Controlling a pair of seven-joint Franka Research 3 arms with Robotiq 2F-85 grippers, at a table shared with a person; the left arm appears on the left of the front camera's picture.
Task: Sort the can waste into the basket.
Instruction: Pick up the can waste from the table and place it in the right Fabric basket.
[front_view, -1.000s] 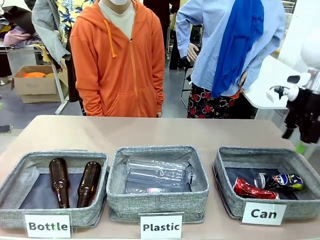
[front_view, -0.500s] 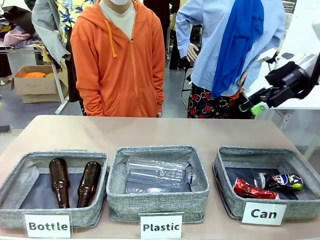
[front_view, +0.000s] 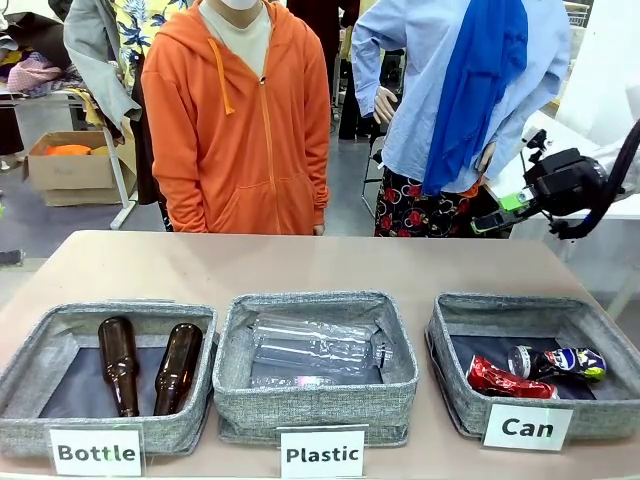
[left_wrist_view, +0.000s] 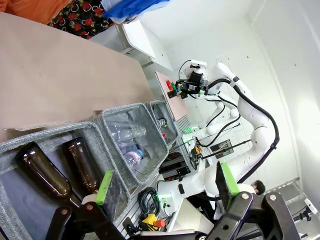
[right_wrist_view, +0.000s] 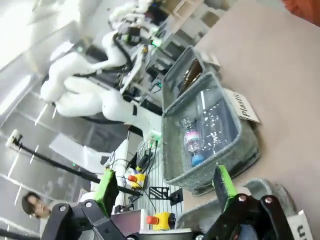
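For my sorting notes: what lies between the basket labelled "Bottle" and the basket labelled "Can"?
In the front view, the Plastic basket, holding clear plastic bottles, lies between the Bottle basket and the Can basket.

Empty R claw (right_wrist_view: 165, 187), jaws apart.

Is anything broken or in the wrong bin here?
Nothing is misplaced. The red can is crushed, but it lies with the dark can in the Can basket, where waste belongs. Brown bottles sit in the Bottle bin, and clear ones in the Plastic bin.
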